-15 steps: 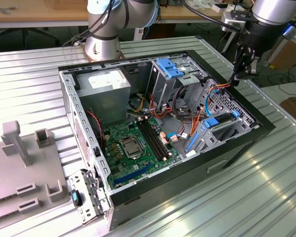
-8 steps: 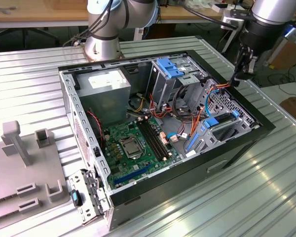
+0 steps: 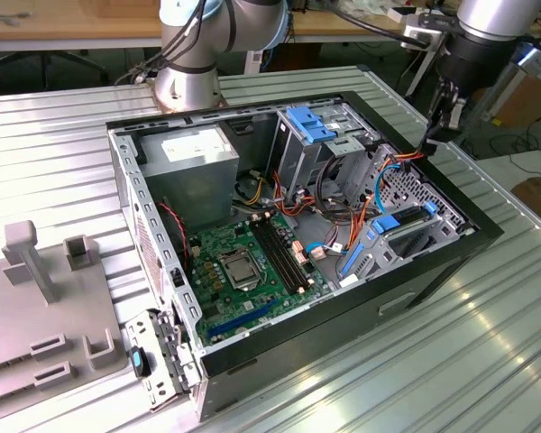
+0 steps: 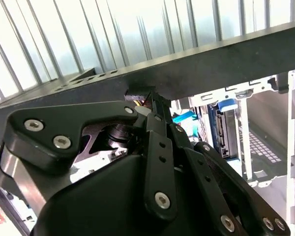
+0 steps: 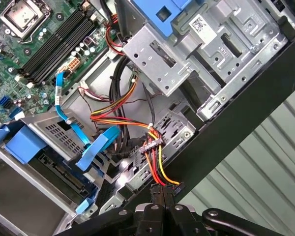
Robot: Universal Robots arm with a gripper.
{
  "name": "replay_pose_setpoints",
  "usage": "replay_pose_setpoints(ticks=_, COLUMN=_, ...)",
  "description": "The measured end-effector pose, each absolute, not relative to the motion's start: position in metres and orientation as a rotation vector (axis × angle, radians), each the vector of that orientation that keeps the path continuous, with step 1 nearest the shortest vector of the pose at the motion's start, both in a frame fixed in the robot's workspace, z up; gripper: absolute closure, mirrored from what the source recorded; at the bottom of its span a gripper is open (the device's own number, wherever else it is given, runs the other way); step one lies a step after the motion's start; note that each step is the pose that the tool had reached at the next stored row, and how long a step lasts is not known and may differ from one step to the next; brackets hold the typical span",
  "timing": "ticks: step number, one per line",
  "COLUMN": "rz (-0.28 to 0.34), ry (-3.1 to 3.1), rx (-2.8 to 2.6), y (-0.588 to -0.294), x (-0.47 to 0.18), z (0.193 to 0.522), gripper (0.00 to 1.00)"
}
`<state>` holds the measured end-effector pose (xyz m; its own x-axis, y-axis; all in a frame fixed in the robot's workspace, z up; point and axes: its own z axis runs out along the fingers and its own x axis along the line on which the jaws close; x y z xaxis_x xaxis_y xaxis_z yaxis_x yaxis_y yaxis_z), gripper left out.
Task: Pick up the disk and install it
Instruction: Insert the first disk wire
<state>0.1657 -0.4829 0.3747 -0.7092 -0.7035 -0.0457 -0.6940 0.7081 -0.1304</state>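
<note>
While the disk (image 3: 413, 234) lies flat in its blue rails inside the open computer case (image 3: 334, 332) on the bench (image 3: 487, 361), the gripper (image 5: 163, 195) hangs at the case's rim — jaws pressed nearly together, apparently pinching the power cable (image 5: 155, 162) by its plug — likely to hold it clear of the bay.

blocked: cables (image 5: 123, 105) crowd case rim (image 5: 250, 98) by claw (image 5: 163, 194) | free: above motherboard (image 3: 248, 262)

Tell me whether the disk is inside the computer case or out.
Inside: the disk lies between the walls of the computer case.
</note>
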Motion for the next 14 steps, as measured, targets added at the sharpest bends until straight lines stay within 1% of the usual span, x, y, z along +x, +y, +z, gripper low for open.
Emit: replay_pose_setpoints(ticks=14, rz=-0.173, ry=2.939, rx=-0.839, y=-0.4823, x=0.1666, z=0.3747, gripper=0.89)
